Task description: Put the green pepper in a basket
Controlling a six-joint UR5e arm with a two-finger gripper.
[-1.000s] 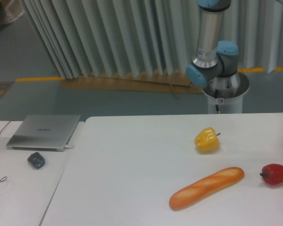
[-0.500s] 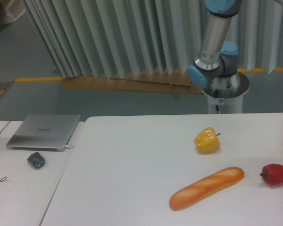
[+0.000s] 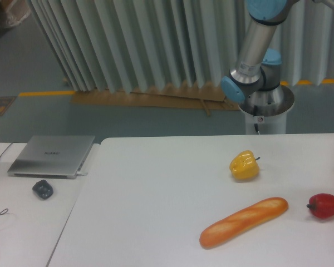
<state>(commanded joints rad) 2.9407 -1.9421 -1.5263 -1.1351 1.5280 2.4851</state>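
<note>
Even, diffuse overhead lighting with a cool greenish cast; the white table [image 3: 156, 189] is bright but not blown out. Shadows are faint and short, lying just beneath the bread loaf [image 3: 244, 221] and, beyond it, the yellow pepper [image 3: 244, 165]. Small soft highlights (no hard glare) sit on the red pepper [image 3: 324, 205] right of the loaf. The picture is soft and low in detail throughout, slightly grainy toward the floor behind the table.

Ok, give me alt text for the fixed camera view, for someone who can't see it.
A white table holds a yellow pepper, a baguette and a red pepper. The robot arm rises behind it, gripper out of frame. A closed laptop lies on the left.
</note>
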